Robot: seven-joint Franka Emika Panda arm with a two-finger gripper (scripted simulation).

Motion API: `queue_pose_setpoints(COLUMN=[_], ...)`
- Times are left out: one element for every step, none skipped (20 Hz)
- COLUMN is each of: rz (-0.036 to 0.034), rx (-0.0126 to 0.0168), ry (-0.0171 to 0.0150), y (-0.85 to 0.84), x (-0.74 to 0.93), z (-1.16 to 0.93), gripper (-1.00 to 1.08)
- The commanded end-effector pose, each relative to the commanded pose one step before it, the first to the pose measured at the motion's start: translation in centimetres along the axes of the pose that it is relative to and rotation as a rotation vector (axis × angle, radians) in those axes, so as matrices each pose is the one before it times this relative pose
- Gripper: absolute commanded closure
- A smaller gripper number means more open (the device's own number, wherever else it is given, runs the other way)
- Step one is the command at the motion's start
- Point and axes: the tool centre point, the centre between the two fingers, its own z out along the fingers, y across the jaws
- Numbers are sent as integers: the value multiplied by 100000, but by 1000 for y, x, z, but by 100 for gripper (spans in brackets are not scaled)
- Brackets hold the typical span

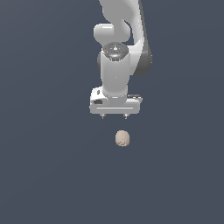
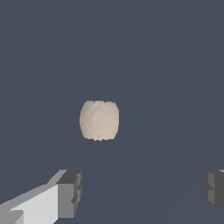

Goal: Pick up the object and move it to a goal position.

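Below the pincer (image 1: 114,116), toward five o'clock in the exterior view, the object (image 1: 123,138) lies apart on the bench (image 1: 48,170). Fingers (image 2: 70,192) stand wide open and empty, seemingly so that the narrow lump can pass between them.

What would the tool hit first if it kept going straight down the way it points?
Probably the bare surface. The tool is open, and the beige lump lies ahead of its fingertips rather than between them in the wrist view, though depth is unclear.
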Motion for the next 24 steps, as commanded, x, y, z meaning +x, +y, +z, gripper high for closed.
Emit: queue_pose_setpoints(rz=[0, 2, 10, 17, 23, 28, 31, 26, 17, 10, 3, -2, -4, 6, 23, 73, 62, 113, 128, 160, 180, 206, 227, 251], rx=[0, -9, -17, -30, -40, -49, -55, -47, -34, -22, -11, -2, 4, 5, -5, -21, -19, -34, -36, -42, -45, -48, -50, -52], ry=[0, -97, -238, -413, -572, -719, -852, -764, -585, -414, -239, -69, 69, 169, 65, 61, 25, 72, 104, 142, 166, 191, 204, 221], y=[1, 12, 38, 63, 87, 111, 132, 119, 93, 68, 42, 16, -11, -37, -42, -41, -83, -98, -132, -157, -188, -214, -242, -271], x=[0, -13, -47, -73, -101, -130, -154, -138, -109, -79, -49, -20, 15, 43, 47, 52, 84, 111, 142, 168, 194, 214, 234, 251], z=[0, 26, 46, 89, 122, 149, 175, 154, 112, 75, 37, 2, -12, -10, 50, 76, 147, 181, 226, 267, 313, 356, 405, 454], gripper=[-92, -92, -92, -92, -92, -92, -92, -92, -92, -92, -92, -92, -92, -92, -92, -92, -92, -92, -92, -92, -92, -92, -92, -92])
